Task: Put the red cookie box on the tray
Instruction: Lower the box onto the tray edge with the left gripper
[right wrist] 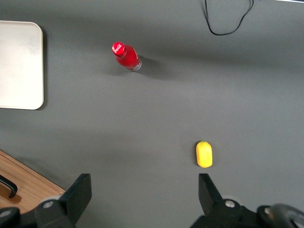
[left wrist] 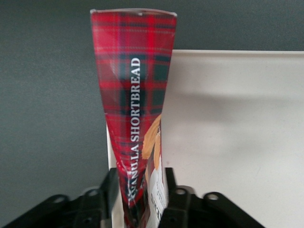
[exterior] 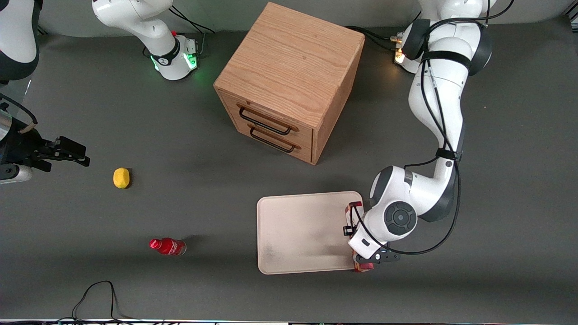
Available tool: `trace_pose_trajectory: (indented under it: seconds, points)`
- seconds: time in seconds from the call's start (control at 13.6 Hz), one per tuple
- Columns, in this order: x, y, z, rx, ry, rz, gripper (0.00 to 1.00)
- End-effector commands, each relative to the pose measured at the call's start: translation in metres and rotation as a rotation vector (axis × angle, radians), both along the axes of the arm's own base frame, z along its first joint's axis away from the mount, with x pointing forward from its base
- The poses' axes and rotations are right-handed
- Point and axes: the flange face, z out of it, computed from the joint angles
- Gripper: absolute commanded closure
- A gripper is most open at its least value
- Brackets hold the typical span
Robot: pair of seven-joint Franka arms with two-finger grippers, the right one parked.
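Note:
The red cookie box (left wrist: pixel 135 95), tartan with tan biscuits pictured and "SHORTBREAD" lettering, is gripped between my left gripper's black fingers (left wrist: pixel 172 192). The left gripper (left wrist: pixel 141 209) is shut on the box's near end. In the front view the gripper (exterior: pixel 363 253) holds the box (exterior: pixel 353 210) lengthwise along the tray's edge toward the working arm's end. Most of the box is hidden under the wrist there. The cream-white tray (exterior: pixel 298 232) lies flat with nothing else on it, and it also shows in the left wrist view (left wrist: pixel 232 123). I cannot tell whether the box touches the tray.
A wooden two-drawer cabinet (exterior: pixel 289 81) stands farther from the front camera than the tray. A small red bottle (exterior: pixel 168 246) and a yellow lemon-like object (exterior: pixel 121 177) lie toward the parked arm's end. A black cable (exterior: pixel 97 293) loops near the table's front edge.

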Motion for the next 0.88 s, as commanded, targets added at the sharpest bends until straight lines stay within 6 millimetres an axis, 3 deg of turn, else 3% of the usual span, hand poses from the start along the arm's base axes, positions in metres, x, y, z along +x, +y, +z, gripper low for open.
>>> trace_pose_trajectory:
  seconds: [0.0, 0.44, 0.59, 0.81]
  points:
    - [-0.001, 0.001, 0.006, 0.015, -0.01, 0.016, 0.0]
    - [-0.001, 0.007, 0.025, 0.02, 0.003, 0.013, 0.0]
    - [-0.003, 0.015, 0.045, 0.033, 0.027, 0.012, 0.0]
    - [-0.009, 0.031, 0.107, 0.047, 0.046, 0.011, 0.0]
